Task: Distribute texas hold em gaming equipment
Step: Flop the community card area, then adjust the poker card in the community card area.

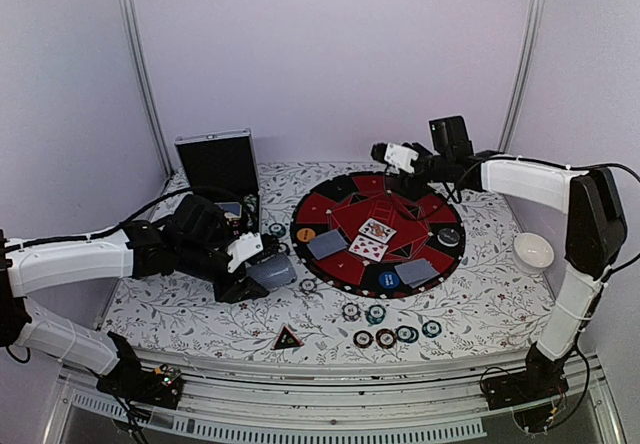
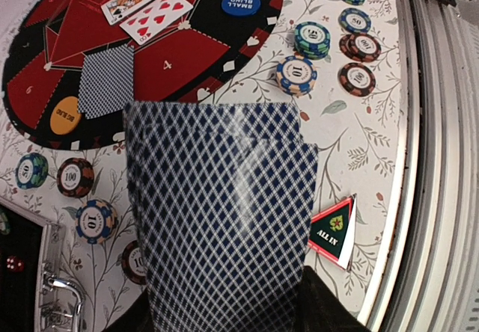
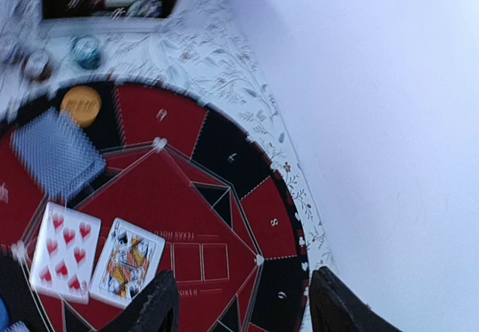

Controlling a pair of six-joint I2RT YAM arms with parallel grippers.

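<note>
My left gripper (image 1: 258, 264) is shut on a stack of blue-backed playing cards (image 2: 224, 212), held low over the table left of the round mat (image 1: 340, 189). Two face-up cards (image 1: 372, 239) lie at the mat's middle, and face-down cards (image 1: 325, 245) sit on its rim beside orange (image 1: 305, 234), blue (image 1: 388, 280) and black (image 1: 449, 236) buttons. Striped chips (image 1: 386, 338) and the "ALL IN" triangle (image 2: 333, 231) lie on the cloth near the front. My right gripper (image 3: 243, 298) hangs open over the mat's far edge, with nothing between its fingers.
An open silver-edged black case (image 1: 218, 164) stands at the back left. A white bowl (image 1: 533, 250) sits on the right by the right arm. More chips (image 2: 75, 176) lie between the case and the mat. The table's front rail (image 2: 441, 160) runs close to the triangle.
</note>
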